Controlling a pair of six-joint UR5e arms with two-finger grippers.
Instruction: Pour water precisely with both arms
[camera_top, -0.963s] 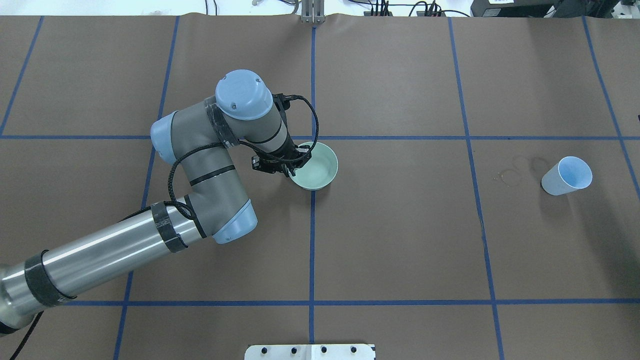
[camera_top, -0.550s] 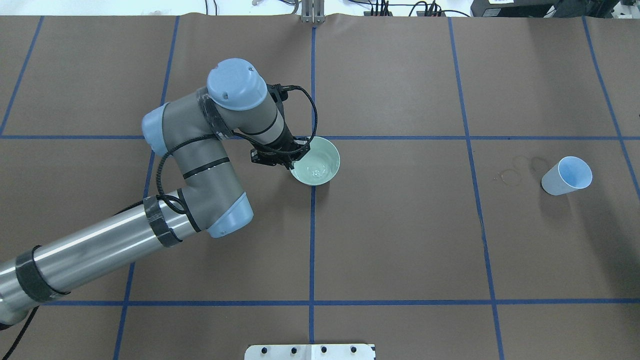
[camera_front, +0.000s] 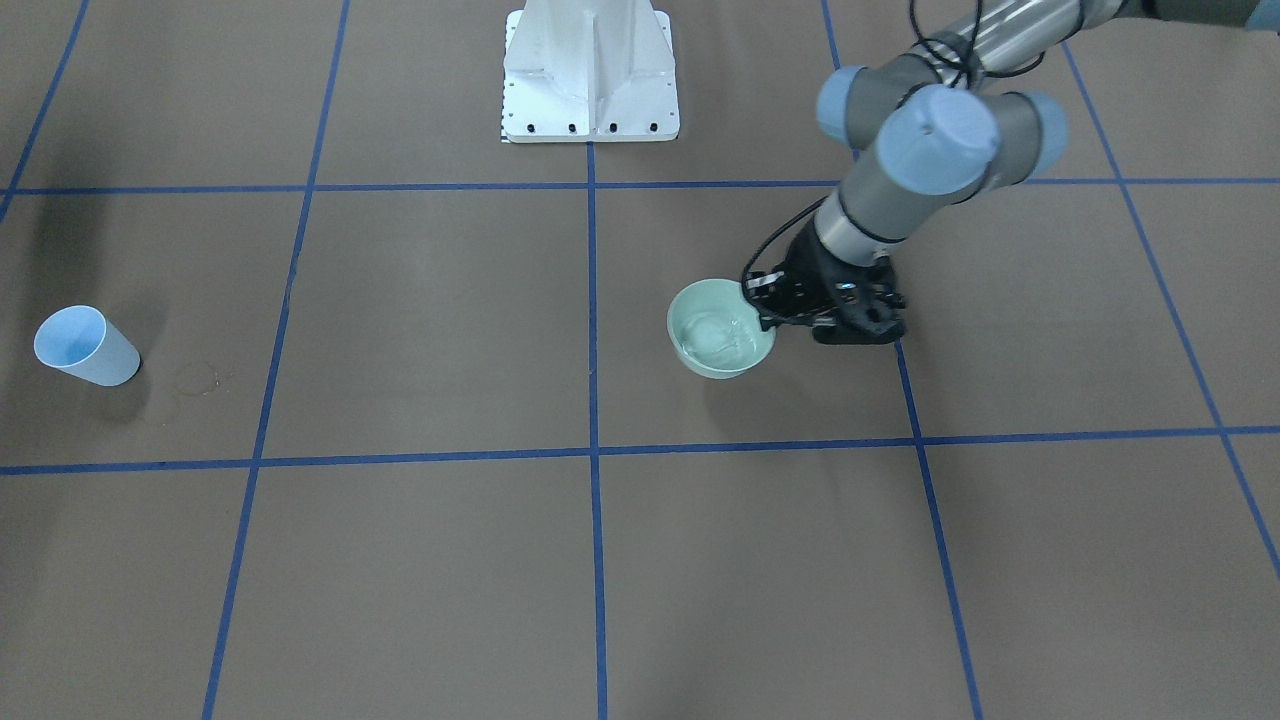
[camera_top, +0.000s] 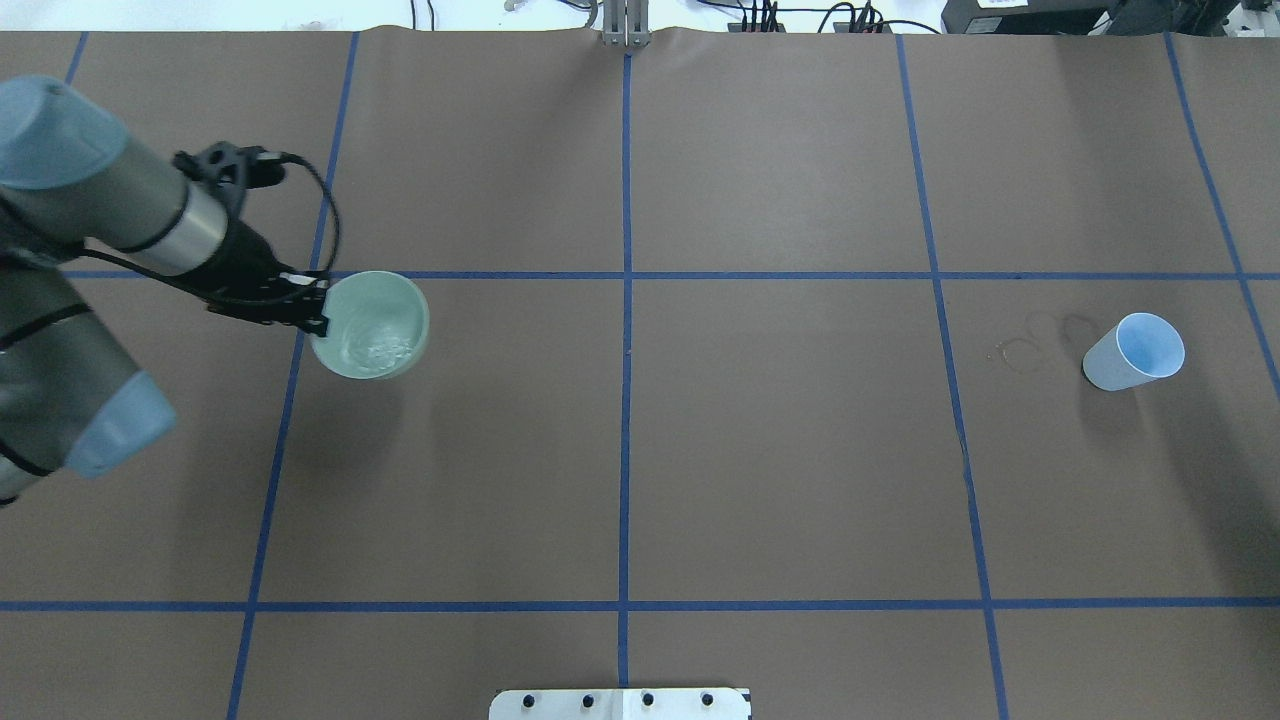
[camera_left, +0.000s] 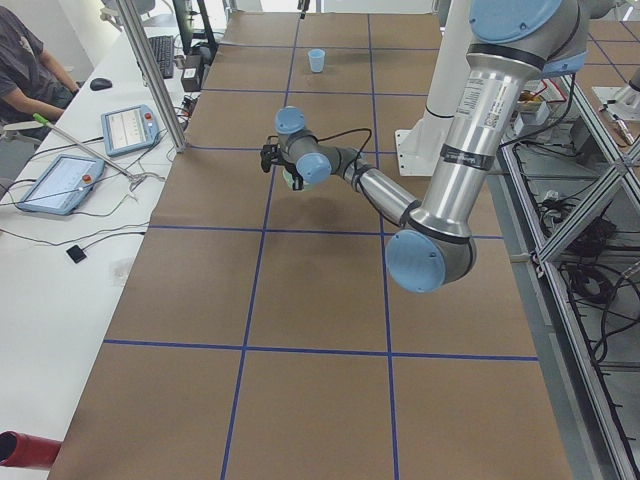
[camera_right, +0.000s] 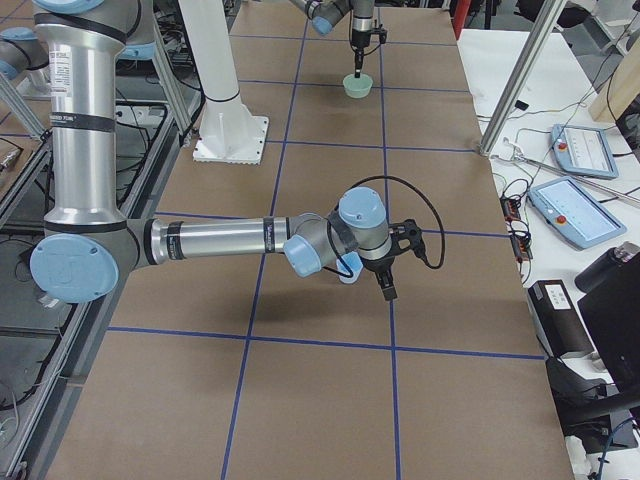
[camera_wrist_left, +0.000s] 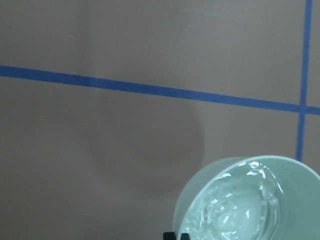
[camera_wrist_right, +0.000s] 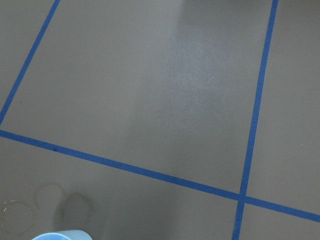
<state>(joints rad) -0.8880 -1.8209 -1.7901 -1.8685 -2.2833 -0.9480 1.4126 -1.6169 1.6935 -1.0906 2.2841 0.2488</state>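
Note:
My left gripper (camera_top: 320, 315) is shut on the near-left rim of the pale-green bowl (camera_top: 420, 322), which hangs above the brown paper over its own shadow. The water (camera_top: 376, 346) ripples and glints inside the bowl (camera_front: 720, 368). The left wrist view shows the water (camera_wrist_left: 235, 210) close up. The pale-blue cup (camera_top: 1132, 355) stands alone at the far right, and its rim (camera_wrist_right: 60, 236) peeks into the right wrist view. My right gripper (camera_right: 388, 290) shows only in the exterior right view, low over the paper; it is open.
The white pedestal (camera_front: 590, 70) stands at the table's robot-side edge. Dried ring stains (camera_top: 1020, 352) mark the paper left of the cup. Blue tape lines grid the table. A person (camera_left: 20, 70) sits at a side bench with tablets.
The left arm has swung the bowl from the table's centre line far to the left in the overhead view. The water now ripples more. The cup has not moved.

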